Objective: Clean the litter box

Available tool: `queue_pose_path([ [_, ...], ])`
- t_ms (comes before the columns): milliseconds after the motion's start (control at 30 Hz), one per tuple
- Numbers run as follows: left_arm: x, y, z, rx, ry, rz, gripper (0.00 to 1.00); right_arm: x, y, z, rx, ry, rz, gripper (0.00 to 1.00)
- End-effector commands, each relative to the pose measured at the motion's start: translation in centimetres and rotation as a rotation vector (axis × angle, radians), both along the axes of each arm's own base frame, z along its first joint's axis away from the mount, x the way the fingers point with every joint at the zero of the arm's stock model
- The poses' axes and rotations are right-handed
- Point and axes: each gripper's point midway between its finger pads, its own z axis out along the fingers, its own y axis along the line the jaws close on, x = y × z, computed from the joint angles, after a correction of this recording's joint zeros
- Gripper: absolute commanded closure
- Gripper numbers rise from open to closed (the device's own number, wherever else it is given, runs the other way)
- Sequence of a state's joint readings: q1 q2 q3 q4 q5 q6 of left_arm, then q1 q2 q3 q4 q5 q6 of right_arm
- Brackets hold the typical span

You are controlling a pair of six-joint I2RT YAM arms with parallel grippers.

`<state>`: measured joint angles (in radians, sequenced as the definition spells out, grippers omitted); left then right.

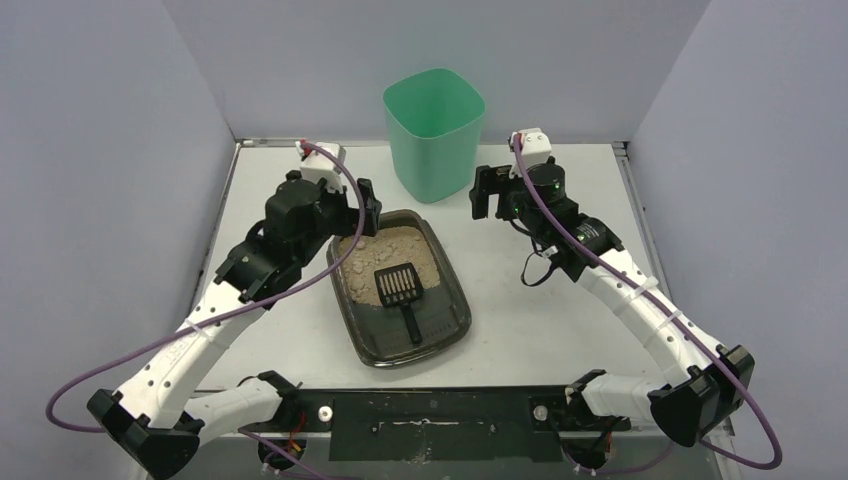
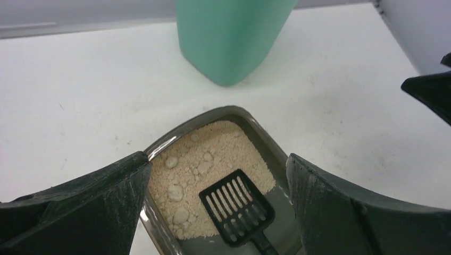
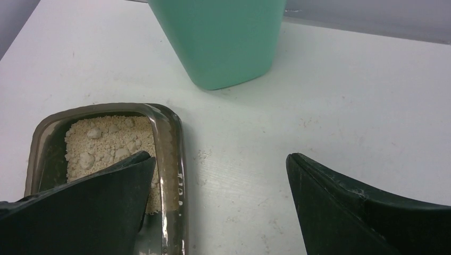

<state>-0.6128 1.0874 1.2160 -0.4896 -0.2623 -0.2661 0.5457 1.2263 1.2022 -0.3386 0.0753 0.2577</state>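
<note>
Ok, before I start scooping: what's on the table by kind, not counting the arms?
litter box: 1
black scoop: 1, lying in the litter box on the granules
mint-green bin: 1, standing beyond the litter box
Total: 3

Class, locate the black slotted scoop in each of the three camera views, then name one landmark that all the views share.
Top external: the scoop lies in the litter box, near the picture's centre, handle toward the arm bases.
Left wrist: bottom centre, head at the edge of the granules.
Right wrist: not visible.
Shared landmark: the mint-green bin, at the top of every view.
</note>
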Motion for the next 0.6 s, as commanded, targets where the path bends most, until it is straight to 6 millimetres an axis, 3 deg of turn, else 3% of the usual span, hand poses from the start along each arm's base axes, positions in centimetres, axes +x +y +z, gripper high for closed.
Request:
queue_pose_path([
  [0,0.6,0.6,4.0,-0.092,-0.157,0.05,0.03,0.7,-1.3,5.0,-0.025,-0.13,-0.074,0.0],
  [300,0.9,2.8,1.5,-0.026,-0.149,0.154,0.03,2.0,-1.2,7.3,-0.019,-0.243,-0.081,0.0],
  [567,0.4,4.2,0.1,-0.01,-0.162,0.202,0.03,5.4,1.5,7.6,-0.041,-0.259,-0.036,0.0],
])
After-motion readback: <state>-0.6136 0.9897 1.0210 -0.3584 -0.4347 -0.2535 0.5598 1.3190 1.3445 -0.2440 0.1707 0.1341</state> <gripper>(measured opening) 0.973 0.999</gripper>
